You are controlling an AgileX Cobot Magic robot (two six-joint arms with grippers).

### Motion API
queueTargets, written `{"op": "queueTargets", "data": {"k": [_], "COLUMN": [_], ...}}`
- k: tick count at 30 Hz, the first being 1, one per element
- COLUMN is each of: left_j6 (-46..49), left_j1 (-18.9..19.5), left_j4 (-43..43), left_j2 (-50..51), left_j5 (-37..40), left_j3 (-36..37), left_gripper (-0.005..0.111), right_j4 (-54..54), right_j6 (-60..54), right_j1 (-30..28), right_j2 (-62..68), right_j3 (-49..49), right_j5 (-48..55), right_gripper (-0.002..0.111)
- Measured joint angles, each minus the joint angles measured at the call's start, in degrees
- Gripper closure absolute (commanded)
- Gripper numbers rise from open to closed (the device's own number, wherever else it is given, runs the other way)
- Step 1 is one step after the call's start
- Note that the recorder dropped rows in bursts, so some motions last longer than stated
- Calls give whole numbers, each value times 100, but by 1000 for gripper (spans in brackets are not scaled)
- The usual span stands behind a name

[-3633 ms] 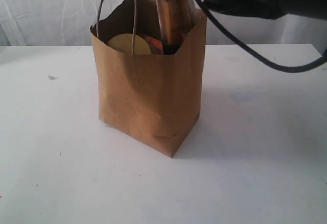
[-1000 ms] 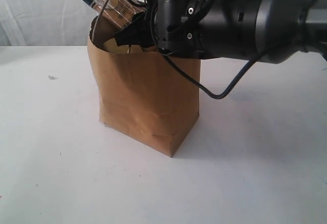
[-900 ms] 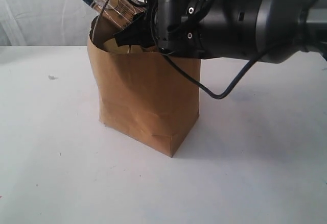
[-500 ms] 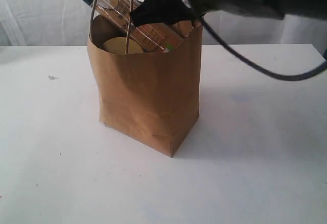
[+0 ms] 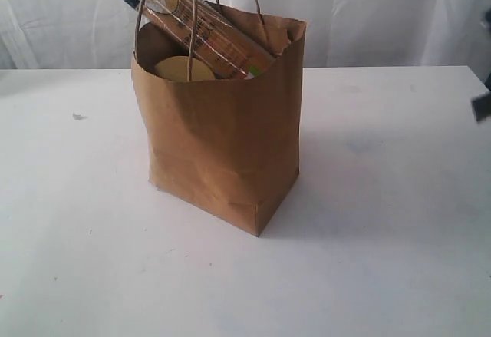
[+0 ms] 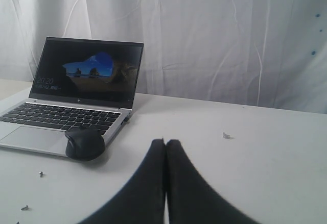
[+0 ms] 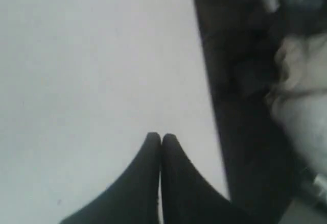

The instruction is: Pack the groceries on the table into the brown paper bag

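The bag (image 5: 219, 145) stands on the bench (image 5: 383, 237), spaghetti (image 5: 196, 26) leaning out of its top. Left tool (image 6: 165, 142) and right tool (image 7: 161, 137) are both pressed together, empty.

Soft even light, blurred wrist view

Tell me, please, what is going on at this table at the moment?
Nothing is being handled right now. The tall brown paper bag stands upright on the white table, with the long blue-ended spaghetti pack leaning out of its top and a round gold jar lid showing inside. The left gripper is shut and empty over the table, facing a laptop. The right gripper is shut and empty too, away from the bag. The only groceries in view are in the bag.
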Motion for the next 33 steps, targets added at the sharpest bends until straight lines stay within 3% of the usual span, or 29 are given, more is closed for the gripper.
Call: {"op": "queueTargets", "data": {"k": [4,12,17,23,33], "left_j6": [0,0,0,0,0], "left_j1": [0,0,0,0,0], "left_j4": [0,0,0,0,0], "left_j2": [0,0,0,0,0], "left_j5": [0,0,0,0,0], "left_j3": [0,0,0,0,0], "left_gripper": [107,107,107,107,107], "right_j4": [1436,2734,3144,3169,3169], "right_j6": [-487,-638,-749,-794,-794], "right_j1": [-726,-874,-764,-732,-732], "right_j2": [74,-419,-2683,-5404,-7128], "right_j3": [1002,2083,2630,2848,2848], "right_j5": [-390,-1602,-3064,-3132,-3132], "right_gripper": [108,108,108,108,108]}}
